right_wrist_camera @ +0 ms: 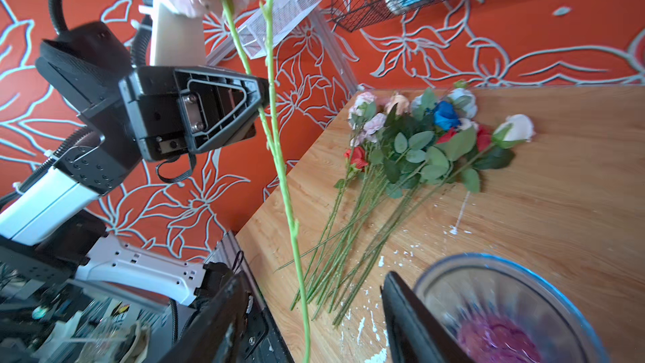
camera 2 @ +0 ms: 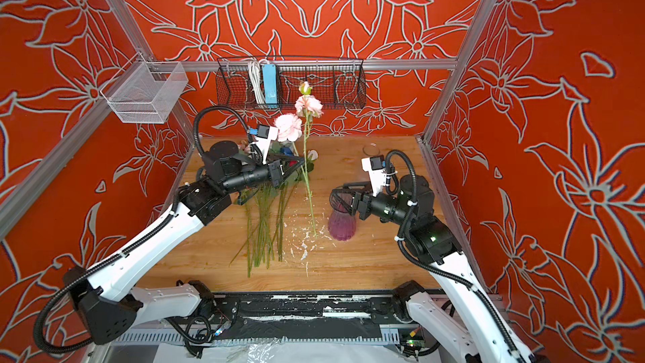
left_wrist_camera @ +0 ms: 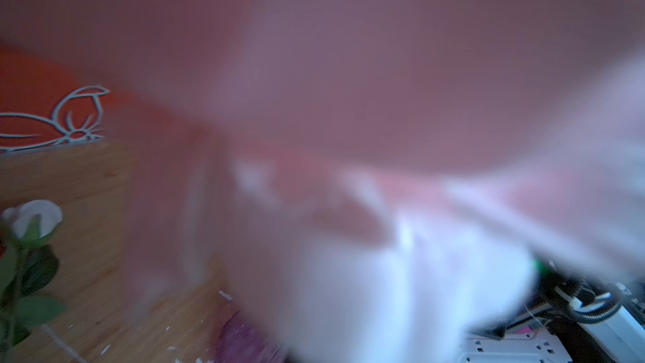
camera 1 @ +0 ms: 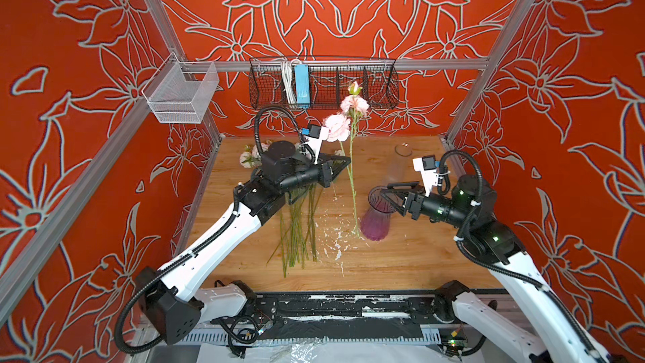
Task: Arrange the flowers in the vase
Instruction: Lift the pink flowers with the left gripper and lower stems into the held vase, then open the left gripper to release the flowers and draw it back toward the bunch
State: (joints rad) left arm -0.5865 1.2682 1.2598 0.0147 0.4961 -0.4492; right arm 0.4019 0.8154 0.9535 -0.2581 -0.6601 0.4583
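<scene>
Wooden tabletop [camera 1: 401,267], red floral walls [camera 1: 349,12]: left gripper [camera 1: 347,160] clamps thin green stem of upright pink carnation [camera 1: 354,104], right gripper [camera 1: 385,193] spread beside rim of ribbed purple glass vase [camera 1: 375,225], other flowers [right_wrist_camera: 419,134] heaped toward back-left corner.

Matt, pale wood-grain table [camera 1: 401,267], speckled with rough white flecks. A vase [camera 1: 375,226] of ribbed purple glass, shiny and see-through. The raised pink flower [camera 1: 338,127] has ruffled, cloth-like petals on a smooth, plastic-looking green stem, as do the flowers [right_wrist_camera: 419,141] lying flat. At the far wall are a black wire basket [camera 1: 324,92], a white mesh basket [camera 1: 181,99] and brushed metal rails [camera 1: 436,63]. The robot arms [camera 1: 209,249] have glossy white shells and matt black joints.
</scene>
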